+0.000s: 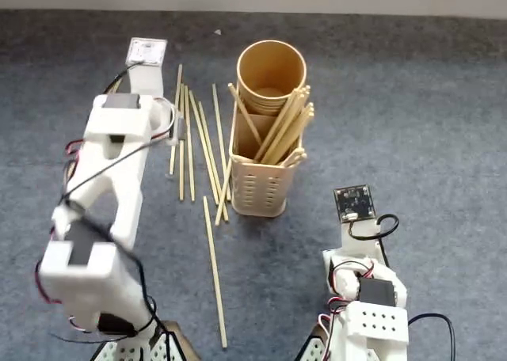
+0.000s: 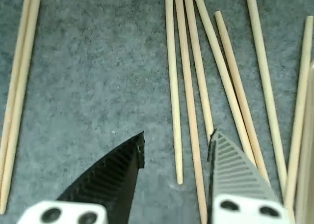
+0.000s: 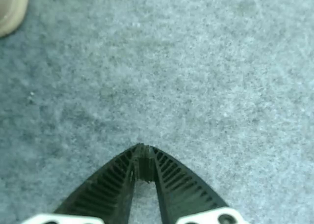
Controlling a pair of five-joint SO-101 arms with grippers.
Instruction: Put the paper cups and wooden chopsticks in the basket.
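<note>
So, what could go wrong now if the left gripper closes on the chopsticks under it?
The open left gripper straddles two loose chopsticks lying close together, so closing may catch both, or pinch one off-centre and let it swing. The basket is already crowded by stacked paper cups and leaning chopsticks, so a new stick may snag on them.

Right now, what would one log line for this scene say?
left gripper: open over loose chopsticks | right gripper: shut, over grey carpet | basket: holds cups, several chopsticks
</note>
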